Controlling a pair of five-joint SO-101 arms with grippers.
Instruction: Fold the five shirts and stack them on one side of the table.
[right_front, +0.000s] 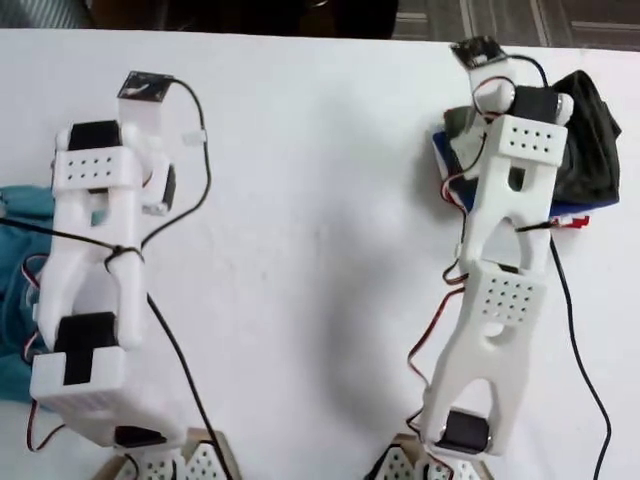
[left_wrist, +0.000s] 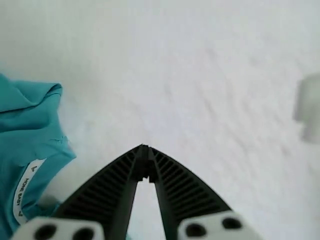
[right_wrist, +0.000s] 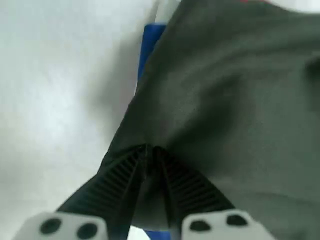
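Where three lie: teal shirt (left_wrist: 25, 130), dark shirt (right_wrist: 225, 100), blue shirt (right_wrist: 150, 40).
Left gripper (left_wrist: 145, 150) fingers together, empty; right gripper (right_wrist: 149, 147) fingers together at dark shirt's edge.

The high camera looks steeply down on the white surface (right_front: 320, 150) from above its near edge. Each wrist camera peers along its own fingers (left_wrist: 115, 190), close above the surface. The left shares the teal shirt (left_wrist: 25, 135) at left with the high view, the right the dark shirt (right_wrist: 225, 100) at far right.
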